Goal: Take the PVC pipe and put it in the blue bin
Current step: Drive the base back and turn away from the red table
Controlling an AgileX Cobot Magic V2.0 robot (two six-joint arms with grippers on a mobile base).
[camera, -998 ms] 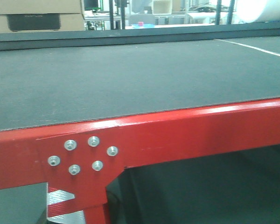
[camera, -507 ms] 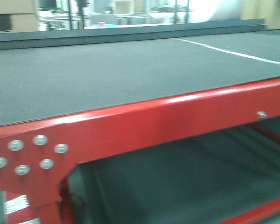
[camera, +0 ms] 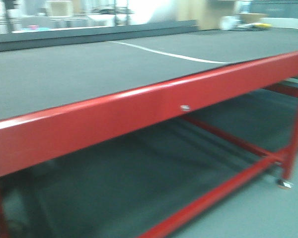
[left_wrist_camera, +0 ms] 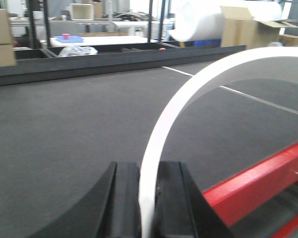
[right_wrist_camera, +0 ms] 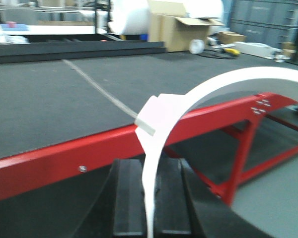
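Observation:
No PVC pipe or blue bin is recognisable in any view. In the left wrist view my left gripper (left_wrist_camera: 148, 171) is shut on nothing, behind a thin white curved strip (left_wrist_camera: 188, 94) that arcs up and to the right over the dark table top (left_wrist_camera: 64, 124). In the right wrist view my right gripper (right_wrist_camera: 148, 168) is likewise shut on nothing, behind a white curved strip (right_wrist_camera: 228, 82) with a taped tab on it. It hovers in front of the table's red front rail (right_wrist_camera: 64, 153). Neither gripper appears in the front view.
A long table with a dark mat top (camera: 89, 69) and red steel frame (camera: 139, 114) fills the front view, with a lower shelf (camera: 139, 173) and a right leg on a levelling foot. Cardboard boxes (right_wrist_camera: 181, 29), a white roll (left_wrist_camera: 208, 22) and shelving stand behind.
The front view has swung to the right along the table. The bolted corner bracket slid out on the left, and the table's right end, leg and floor came into view.

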